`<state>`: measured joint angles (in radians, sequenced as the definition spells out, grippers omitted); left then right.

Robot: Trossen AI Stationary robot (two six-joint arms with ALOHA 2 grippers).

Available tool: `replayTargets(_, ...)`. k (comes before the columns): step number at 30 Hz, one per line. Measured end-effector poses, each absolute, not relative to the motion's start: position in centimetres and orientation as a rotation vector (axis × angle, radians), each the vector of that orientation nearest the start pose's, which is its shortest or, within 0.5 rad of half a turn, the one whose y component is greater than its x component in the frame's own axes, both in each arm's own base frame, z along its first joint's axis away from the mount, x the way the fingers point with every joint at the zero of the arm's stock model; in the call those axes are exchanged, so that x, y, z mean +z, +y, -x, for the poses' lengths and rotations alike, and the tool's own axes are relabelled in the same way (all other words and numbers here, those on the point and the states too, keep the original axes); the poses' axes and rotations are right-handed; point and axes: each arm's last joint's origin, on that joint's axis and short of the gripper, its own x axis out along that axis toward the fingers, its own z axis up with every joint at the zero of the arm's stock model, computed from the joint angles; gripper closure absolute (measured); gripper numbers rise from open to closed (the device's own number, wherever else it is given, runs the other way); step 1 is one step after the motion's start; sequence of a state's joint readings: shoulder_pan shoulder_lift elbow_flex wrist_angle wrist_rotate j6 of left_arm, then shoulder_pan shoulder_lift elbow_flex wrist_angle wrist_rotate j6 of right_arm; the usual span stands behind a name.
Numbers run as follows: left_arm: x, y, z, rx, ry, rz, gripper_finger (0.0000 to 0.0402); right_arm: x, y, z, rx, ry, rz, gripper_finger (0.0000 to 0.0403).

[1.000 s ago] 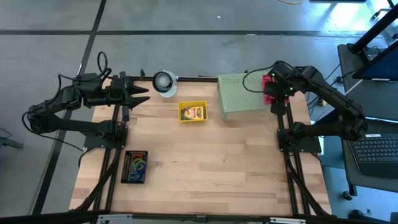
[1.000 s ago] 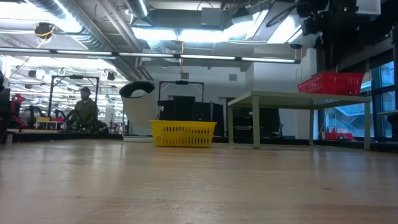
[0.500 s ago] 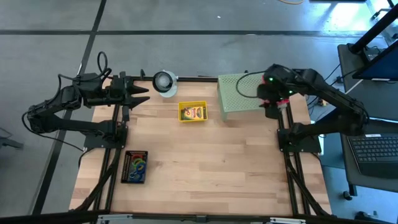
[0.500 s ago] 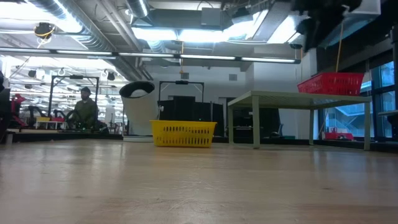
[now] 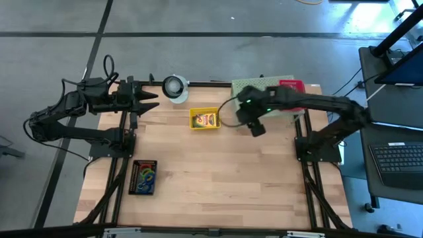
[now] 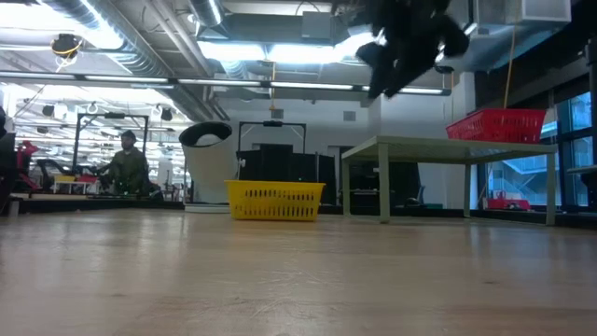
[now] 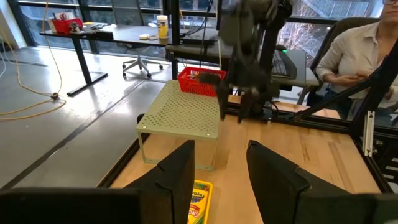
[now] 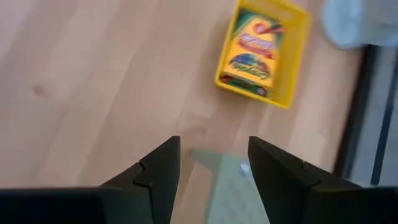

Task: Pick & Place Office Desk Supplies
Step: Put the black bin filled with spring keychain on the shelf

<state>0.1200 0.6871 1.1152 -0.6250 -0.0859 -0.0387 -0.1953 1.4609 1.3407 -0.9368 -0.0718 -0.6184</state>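
Right end effector [image 5: 256, 127] is seen held above the desk [image 5: 218, 172], at the stand's [image 5: 254, 89] front edge, between the stand and the yellow bin [image 5: 205, 119]. Its fingers [image 8: 155, 171] are parted with nothing between them; bare wood and a pale corner of the stand are seen through the gap. In the low view the right end effector [image 6: 392, 65] is seen high, well clear of the desk surface.

Crayon box [image 8: 255, 53] is seen lying flat inside the yellow bin, label up, near the far edge of the desk, between the roll [image 5: 174, 86] and the stand. In the left wrist view only the end of the crayon box [image 7: 198, 205] is seen, between the fingers.

Left end effector [image 5: 151, 100] is parked at the far left corner of the desk, just beside the roll, fingers [image 7: 177, 180] apart and empty.

A red basket [image 7: 202, 81] is seen resting on the stand's far right end. A black tray [image 5: 143, 177] with coloured rubber bands is seen near the desk's front left, well apart from both arms.

A person in a light shirt [image 7: 360, 46] is seated beyond the desk's right side. Another person [image 6: 126, 163] is seen far back in the room.
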Motion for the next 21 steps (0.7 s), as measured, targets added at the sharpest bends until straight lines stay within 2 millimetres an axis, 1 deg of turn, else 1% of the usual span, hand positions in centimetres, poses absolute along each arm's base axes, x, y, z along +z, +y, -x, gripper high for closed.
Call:
replayTargets(4,40.8,1.5,-10.8,0.209,0.193,0.042,0.0261,28.3,-5.3,-30.9,0.312,1.094,0.511,0.0214)
replayTargets(7,40.8,1.5,-10.8,0.209,0.193,0.042,0.0261,26.8,-5.3,-32.6,0.3,1.091,0.561,0.0214)
replayTargets(10,40.8,1.5,-10.8,0.209,0.193,0.042,0.0261,26.1,-5.3,-33.8,0.292,1.054,0.607,0.0214)
replayTargets(14,40.8,1.5,-10.7,0.209,0.193,0.042,0.0261,24.9,-5.4,-35.1,0.292,1.028,0.612,0.0214)
replayTargets(21,40.8,1.5,-10.7,0.209,0.194,0.042,0.0261,22.6,-5.6,-36.6,0.34,1.021,0.618,0.022)
